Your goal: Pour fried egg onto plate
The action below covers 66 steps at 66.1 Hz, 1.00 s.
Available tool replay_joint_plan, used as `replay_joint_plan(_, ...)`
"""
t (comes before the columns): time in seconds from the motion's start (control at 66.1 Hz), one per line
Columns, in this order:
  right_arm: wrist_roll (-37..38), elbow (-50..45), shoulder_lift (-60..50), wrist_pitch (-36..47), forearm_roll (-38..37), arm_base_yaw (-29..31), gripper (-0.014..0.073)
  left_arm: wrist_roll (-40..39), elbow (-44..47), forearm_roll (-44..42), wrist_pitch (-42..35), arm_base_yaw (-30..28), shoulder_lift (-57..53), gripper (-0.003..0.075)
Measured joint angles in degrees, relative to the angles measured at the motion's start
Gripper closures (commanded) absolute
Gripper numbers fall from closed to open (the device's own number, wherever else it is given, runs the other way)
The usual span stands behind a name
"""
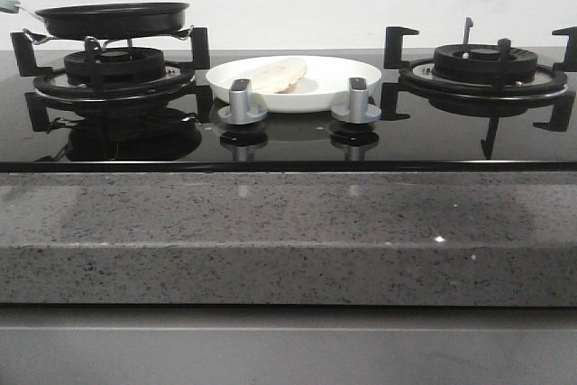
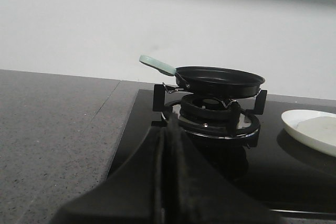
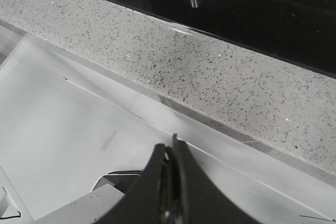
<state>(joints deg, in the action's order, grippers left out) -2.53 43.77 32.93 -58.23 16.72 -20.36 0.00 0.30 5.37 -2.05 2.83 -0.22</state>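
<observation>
Egg: you see the fried egg (image 1: 278, 74) as a pale, flat, irregular slab, cream-white with faintly tan edges; no yolk shows from the front.
Egg place: it lies in the plate (image 1: 347, 78), toward the plate's left half, well ahead of both sets of jaws.
Plate: round, shallow, glossy white, sitting on the black glass between the two burners, just behind the two silver knobs (image 1: 244, 102).
Pan: the black pan (image 2: 220, 80) with a pale green handle rests on the left burner grate, ahead of your left jaws.
Left gripper (image 2: 169, 145): jaws pressed together, nothing between them.
Right gripper (image 3: 171, 163): jaws clenched on nothing, in front of the speckled grey counter edge (image 3: 220, 72).
Writing: you can read no brand or label anywhere.
</observation>
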Motion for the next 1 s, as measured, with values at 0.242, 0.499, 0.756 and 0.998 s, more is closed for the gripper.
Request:
replay_joint_plan(0.242, -0.23, 0.00, 0.00, -0.08, 0.00, 0.00, 0.0662, 0.00, 0.00, 0.00, -0.10, 0.00, 0.00, 0.0740)
replay_joint_plan(0.499, -0.15, 0.00, 0.00, -0.08, 0.00, 0.00, 0.0662, 0.00, 0.00, 0.00, -0.10, 0.00, 0.00, 0.0740)
replay_joint_plan(0.756, -0.15, 0.00, 0.00, -0.08, 0.00, 0.00, 0.0662, 0.00, 0.00, 0.00, -0.10, 0.00, 0.00, 0.0740)
replay_joint_plan(0.998, -0.15, -1.03, -2.89, 1.28, -2.88, 2.48, 0.0662, 0.00, 0.00, 0.00, -0.12, 0.00, 0.00, 0.0740)
